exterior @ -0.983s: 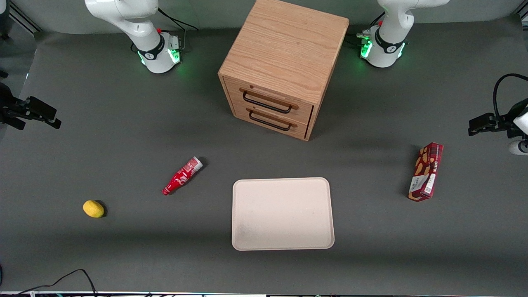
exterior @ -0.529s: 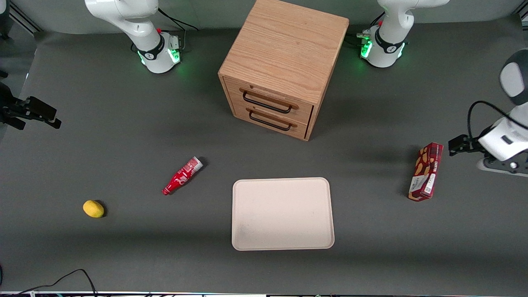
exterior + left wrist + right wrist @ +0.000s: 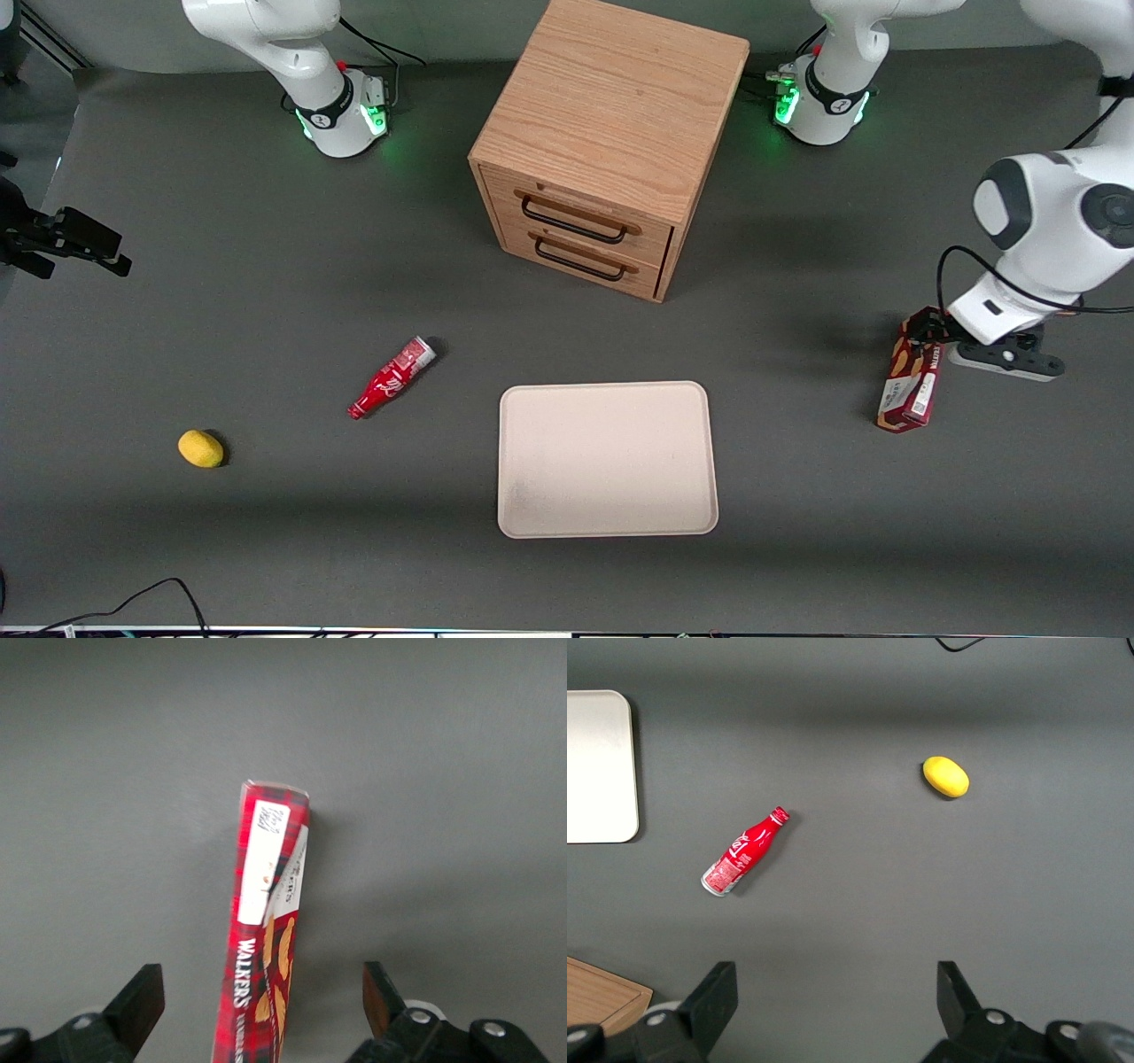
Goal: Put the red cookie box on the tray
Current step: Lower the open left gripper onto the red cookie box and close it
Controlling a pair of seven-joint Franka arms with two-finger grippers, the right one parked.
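There is one red cookie box (image 3: pixel 912 381) lying on the gray surface (image 3: pixel 266 292). There is one tray (image 3: pixel 607 459). There is one wooden cabinet (image 3: pixel 607 133), and it has two drawers, each with one dark handle. There is one small red bottle (image 3: pixel 391 377) and one yellow lemon (image 3: pixel 201 448). One end effector (image 3: pixel 261 1005) hangs over the box, with two fingers (image 3: pixel 142 997) spread wide apart.
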